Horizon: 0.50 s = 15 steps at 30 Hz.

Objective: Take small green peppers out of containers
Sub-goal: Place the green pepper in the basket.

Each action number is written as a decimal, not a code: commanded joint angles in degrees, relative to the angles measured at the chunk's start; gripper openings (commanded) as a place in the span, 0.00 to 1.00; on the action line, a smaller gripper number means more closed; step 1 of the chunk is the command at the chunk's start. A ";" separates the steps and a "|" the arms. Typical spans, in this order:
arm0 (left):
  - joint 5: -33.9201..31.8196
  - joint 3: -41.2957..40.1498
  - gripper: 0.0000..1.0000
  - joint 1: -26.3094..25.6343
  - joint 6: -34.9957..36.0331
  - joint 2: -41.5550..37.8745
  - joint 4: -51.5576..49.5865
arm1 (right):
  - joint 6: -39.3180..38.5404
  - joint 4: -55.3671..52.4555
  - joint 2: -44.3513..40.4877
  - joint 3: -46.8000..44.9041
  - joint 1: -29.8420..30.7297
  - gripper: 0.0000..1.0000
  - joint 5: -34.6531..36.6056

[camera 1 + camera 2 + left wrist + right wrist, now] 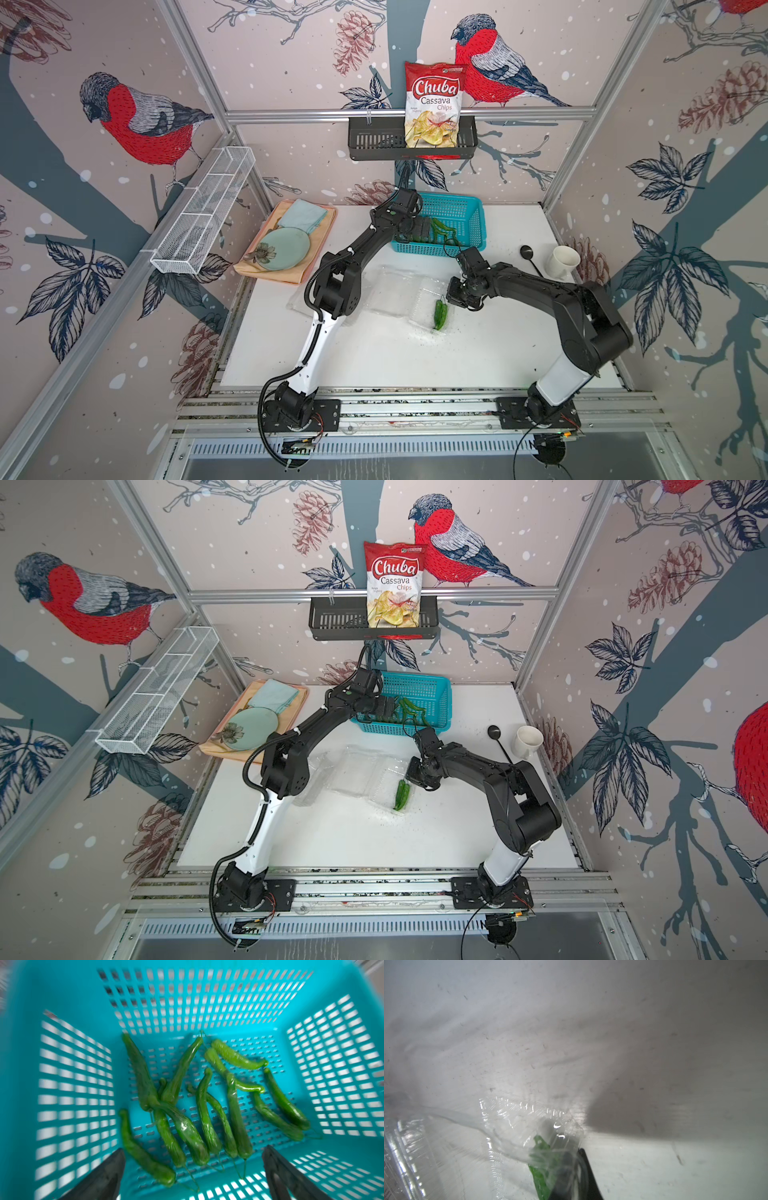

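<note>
Several small green peppers [204, 1105] lie on the floor of the turquoise basket [207, 1001]. My left gripper [195, 1149] hangs just above them, open, with nothing between its fingers; it also shows over the basket in both top views [424, 228] [388, 707]. Two more peppers [439, 314] [401, 794] lie in a clear container [428, 309] at mid-table. My right gripper [451, 297] [577, 1159] is shut on that container's thin wall, right beside a pepper [542, 1178]. A second clear container [392, 291] lies open to its left.
Clear plastic [299, 299] shows behind my left arm. A plate [284, 248] and a blue cloth [302, 215] rest on an orange mat at the back left. A black spoon [528, 252] and a white mug [564, 262] stand at the right. A black rack [374, 139] holds a chips bag.
</note>
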 commanded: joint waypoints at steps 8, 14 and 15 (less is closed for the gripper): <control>1.03 -14.04 0.86 -6.13 1.02 -20.11 -10.48 | 0.56 0.32 1.80 3.11 -1.77 0.08 3.32; 16.23 -30.99 0.74 -8.13 -2.01 -28.06 -11.10 | -0.59 -0.53 2.39 3.88 -3.70 0.08 5.47; 17.93 -32.92 0.74 -8.59 -2.18 -28.55 -10.62 | -0.59 -0.24 2.36 3.74 -4.00 0.08 5.33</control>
